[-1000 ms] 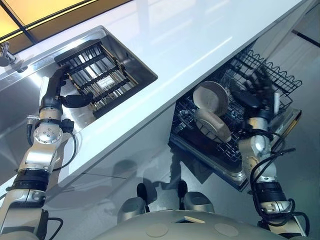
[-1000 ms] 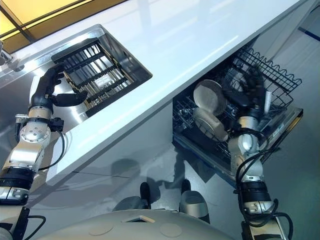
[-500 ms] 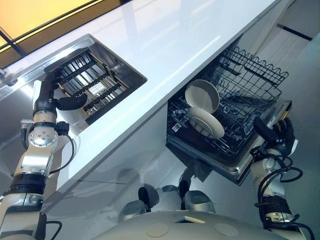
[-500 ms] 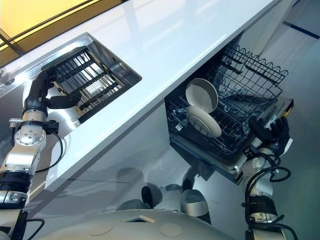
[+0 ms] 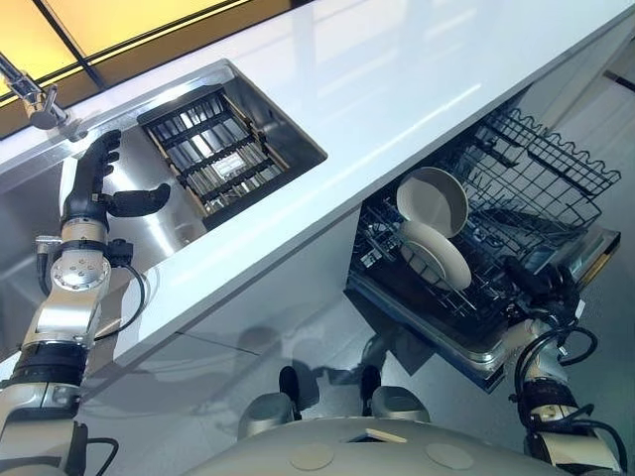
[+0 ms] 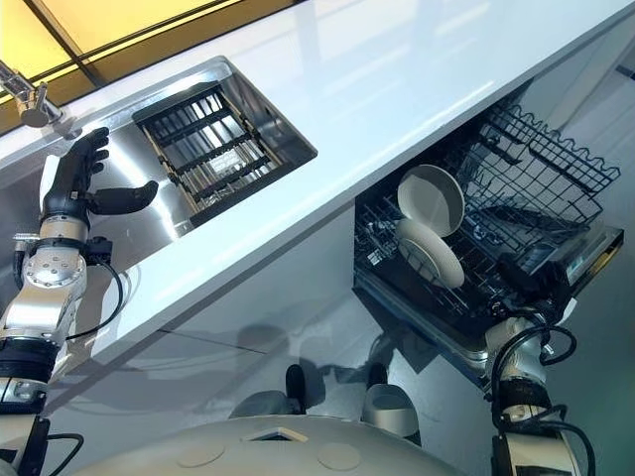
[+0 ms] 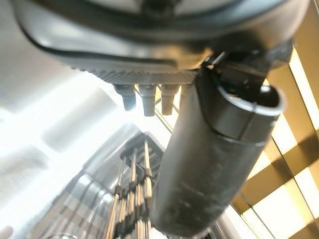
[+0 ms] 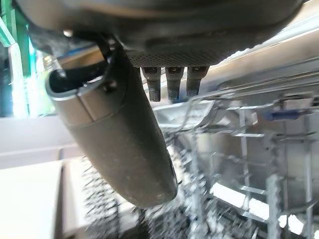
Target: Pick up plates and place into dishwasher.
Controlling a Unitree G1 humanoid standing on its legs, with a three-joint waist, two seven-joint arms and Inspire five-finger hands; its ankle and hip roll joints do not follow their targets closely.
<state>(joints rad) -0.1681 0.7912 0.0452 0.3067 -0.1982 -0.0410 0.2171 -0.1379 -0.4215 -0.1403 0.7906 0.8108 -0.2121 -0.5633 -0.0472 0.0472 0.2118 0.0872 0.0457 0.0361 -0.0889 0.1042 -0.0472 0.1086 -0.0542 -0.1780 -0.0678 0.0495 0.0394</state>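
Two pale plates, one point(image 5: 434, 198) behind the other point(image 5: 442, 256), stand on edge in the dark wire dishwasher rack point(image 5: 541, 188) pulled out under the counter. My right hand point(image 5: 538, 283) hangs by the rack's front right corner, open and holding nothing, apart from the plates. In the right wrist view its thumb point(image 8: 119, 139) and straight fingers point at the rack wires point(image 8: 244, 164). My left hand point(image 5: 91, 186) is open over the steel sink, thumb spread toward the empty black dish rack point(image 5: 213, 149) in the sink. Its thumb point(image 7: 214, 149) in the left wrist view lies above that rack's bars point(image 7: 134, 209).
A white counter point(image 5: 397, 69) runs diagonally between the sink and the dishwasher. A faucet point(image 5: 35, 94) stands at the sink's far left. The dishwasher's lower front edge point(image 5: 437, 332) juts out over the grey floor.
My right hand has drawn back out of the dishwasher rack, down to its front corner. The camera has shifted. My left hand has stayed open by the sink rack.
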